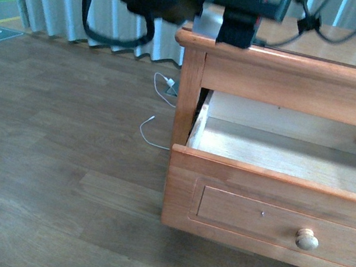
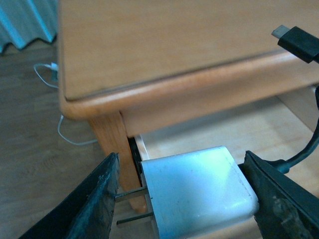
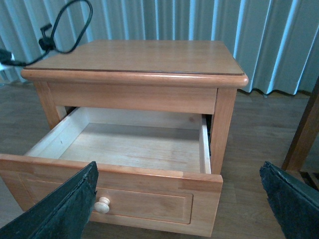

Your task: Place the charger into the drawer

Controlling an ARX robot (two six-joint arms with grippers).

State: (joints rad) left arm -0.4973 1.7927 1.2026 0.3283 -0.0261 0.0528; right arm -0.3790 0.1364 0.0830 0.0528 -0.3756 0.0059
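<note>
This looks like a room in a home, perhaps a bedroom. A honey-coloured wooden bedside table (image 3: 134,57) with its drawer (image 3: 149,199) open stands on a grey-brown wood-plank floor (image 1: 48,140). Pale pleated curtains (image 3: 279,40) hang to the floor behind its back edge. A thin white cord (image 1: 142,128) lies on the planks beside its left edge. Another wooden furniture leg (image 3: 304,134) stands nearby.

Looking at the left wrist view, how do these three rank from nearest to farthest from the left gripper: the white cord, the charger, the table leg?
1. charger, held in the left gripper.
2. table leg, just behind it.
3. white cord, farthest, down beyond the leg.
</note>
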